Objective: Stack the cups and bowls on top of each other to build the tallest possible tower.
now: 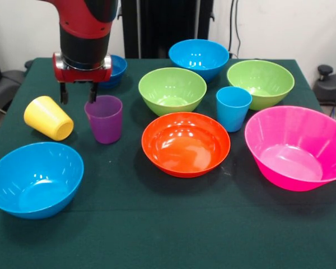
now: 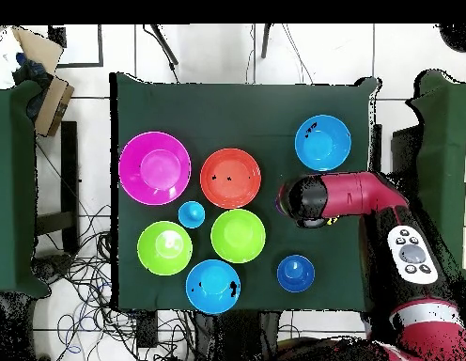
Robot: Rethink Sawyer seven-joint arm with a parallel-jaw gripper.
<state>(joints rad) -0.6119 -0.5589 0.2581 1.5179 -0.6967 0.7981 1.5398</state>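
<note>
my gripper (image 1: 78, 94) hangs over the left side of the desk (image 1: 157, 224), about midway front to back, its two short fingers spread and empty. one tip sits just behind the rim of the purple cup (image 1: 105, 119); the other is in the gap between that cup and the yellow cup (image 1: 48, 117), which lies tipped on its side.

risks, as i judge them: if i drop straight down from here, the tip nearest the purple cup could land on its rim and knock it over, since it is light and narrow. the yellow cup on its side could roll if brushed, and a tipped cup is awkward to pinch from above. the small dark blue bowl (image 1: 113, 68) sits just behind my wrist, so a careless swing back could clip it. glossy bowl walls may also slip between my fingers when lifted.

nothing is stacked yet; every piece stands apart on the green cloth.

count, from the front view: three cups, namely yellow, purple and a light blue cup (image 1: 233, 108) standing upright between the orange bowl (image 1: 186, 143) and one green bowl. seven bowls: one large pink bowl (image 1: 298, 147), one orange, two lime green bowls (image 1: 172, 89), two light blue bowls (image 1: 35, 178), and the small dark blue one. in the overhead view my arm hides the purple and yellow cups.
</note>
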